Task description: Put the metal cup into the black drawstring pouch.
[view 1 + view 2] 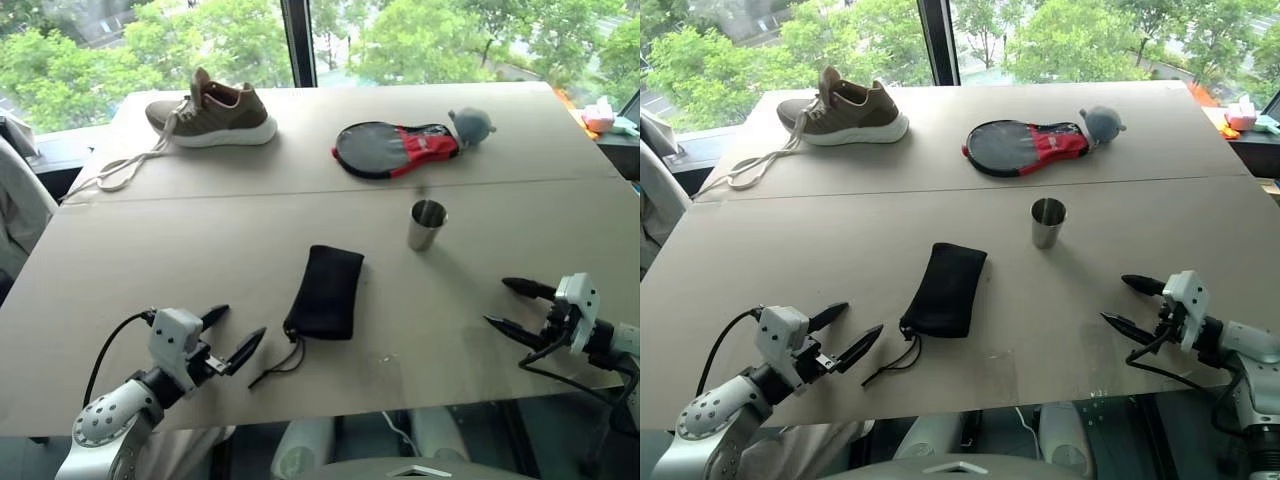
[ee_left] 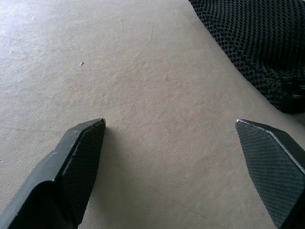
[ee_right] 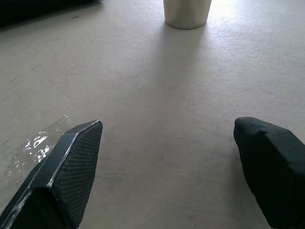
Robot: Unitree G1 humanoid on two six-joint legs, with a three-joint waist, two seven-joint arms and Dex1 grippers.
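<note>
Both claws are standing open and empty, the metal cup (image 1: 427, 224) sitting upright ahead of the right gripper (image 1: 512, 308), the black drawstring pouch (image 1: 326, 291) lying flat beside the left gripper (image 1: 231, 335), so nothing is yet being accomplished.

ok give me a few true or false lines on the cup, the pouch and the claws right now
1. The metal cup stands upright on the table. True.
2. The cup is already inside the black drawstring pouch. False: it stands apart from the pouch, on the bare table.
3. Both the left claw and the right claw are open and empty. True.
4. The left claw grips the pouch's cord. False: it hovers beside the pouch, touching nothing.
5. The shoe sits at the far side of the table. True.
6. The pouch lies on the black-and-red case. False: the case lies farther back, apart from it.
</note>
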